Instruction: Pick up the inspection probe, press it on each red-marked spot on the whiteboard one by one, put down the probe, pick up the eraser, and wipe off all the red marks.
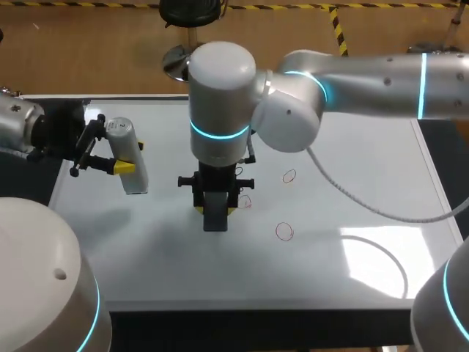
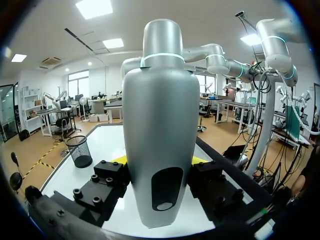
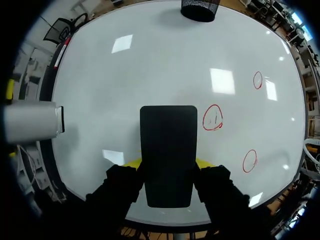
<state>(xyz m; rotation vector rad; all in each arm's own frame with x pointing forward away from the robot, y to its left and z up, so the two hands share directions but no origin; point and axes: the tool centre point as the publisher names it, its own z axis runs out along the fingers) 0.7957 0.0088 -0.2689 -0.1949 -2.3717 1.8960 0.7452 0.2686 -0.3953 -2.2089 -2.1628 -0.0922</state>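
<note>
Gripping eraser (image 3: 168, 145) in right gripper (image 3: 167, 162) beside red marks (image 3: 212, 118) to wipe, probe (image 2: 160, 100) clamped aside in left gripper (image 2: 160, 160).

Your left gripper (image 2: 160, 165) clamps the smooth grey bottle-shaped probe (image 2: 159, 150) from both sides, yellow tips just showing behind it. Beyond, your silver right arm (image 2: 162, 40), ringed in cyan, stands over the glossy whiteboard (image 2: 107, 142). A black mesh basket (image 2: 79, 151) stands near the board's edge.
</note>
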